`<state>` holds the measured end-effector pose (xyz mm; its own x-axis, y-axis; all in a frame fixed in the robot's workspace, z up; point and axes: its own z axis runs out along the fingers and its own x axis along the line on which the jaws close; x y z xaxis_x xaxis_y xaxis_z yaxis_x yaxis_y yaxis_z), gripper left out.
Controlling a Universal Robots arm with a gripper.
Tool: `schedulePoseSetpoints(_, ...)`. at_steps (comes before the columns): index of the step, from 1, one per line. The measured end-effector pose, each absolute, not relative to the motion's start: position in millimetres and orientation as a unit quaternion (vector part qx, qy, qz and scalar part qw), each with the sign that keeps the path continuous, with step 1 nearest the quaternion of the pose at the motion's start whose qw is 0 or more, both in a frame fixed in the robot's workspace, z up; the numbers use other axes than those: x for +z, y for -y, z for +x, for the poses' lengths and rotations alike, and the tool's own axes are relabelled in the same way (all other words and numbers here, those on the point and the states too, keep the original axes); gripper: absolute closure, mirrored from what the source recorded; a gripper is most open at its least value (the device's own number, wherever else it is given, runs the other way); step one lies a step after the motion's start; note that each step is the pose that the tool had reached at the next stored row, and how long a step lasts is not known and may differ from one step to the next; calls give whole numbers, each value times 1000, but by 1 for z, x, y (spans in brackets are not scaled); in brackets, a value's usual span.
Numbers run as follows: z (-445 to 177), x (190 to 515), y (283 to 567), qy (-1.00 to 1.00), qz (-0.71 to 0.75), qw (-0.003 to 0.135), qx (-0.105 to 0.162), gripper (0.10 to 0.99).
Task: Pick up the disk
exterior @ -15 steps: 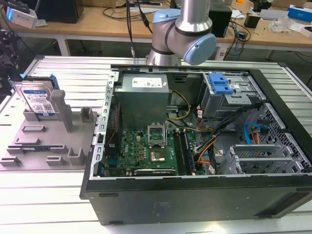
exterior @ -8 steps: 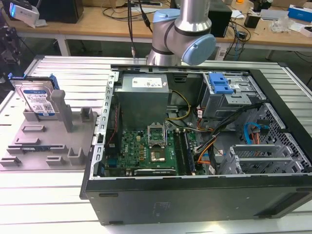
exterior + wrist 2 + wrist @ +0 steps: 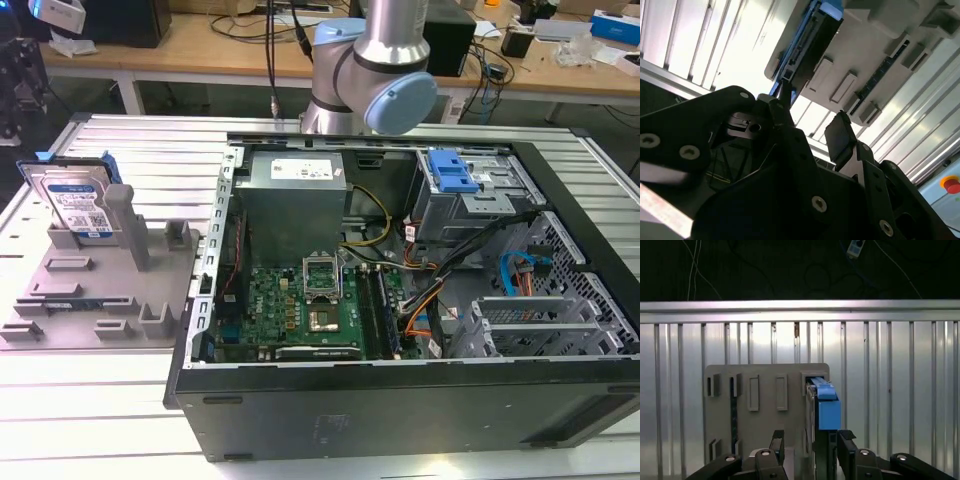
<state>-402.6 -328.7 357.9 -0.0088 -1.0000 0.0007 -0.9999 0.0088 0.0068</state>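
Observation:
The disk (image 3: pixel 75 205) stands upright on its edge in a slot at the back of the grey holder (image 3: pixel 100 290), at the exterior view's left. Its white-and-blue label faces the camera, and a blue rail runs along its side. In the first wrist view the disk (image 3: pixel 822 407) is seen edge-on with its blue rail uppermost. My gripper (image 3: pixel 811 442) is open and some way off from it, with nothing between its fingers. The second wrist view shows the same open gripper (image 3: pixel 812 117), its black fingers (image 3: pixel 840 132) pointing toward the disk (image 3: pixel 810 45) on the holder (image 3: pixel 875 45).
An open computer case (image 3: pixel 400 400) lies on the slatted metal table (image 3: pixel 90 420), just to the right of the holder in the exterior view. Inside it are a motherboard, cables and a blue drive-bay bracket (image 3: pixel 452 172). My arm (image 3: pixel 375 70) rises behind the case.

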Motion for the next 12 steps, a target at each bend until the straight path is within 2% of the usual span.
schedulePoseSetpoints(12, -413, 357, 322, 708, 706, 3, -2, 545)
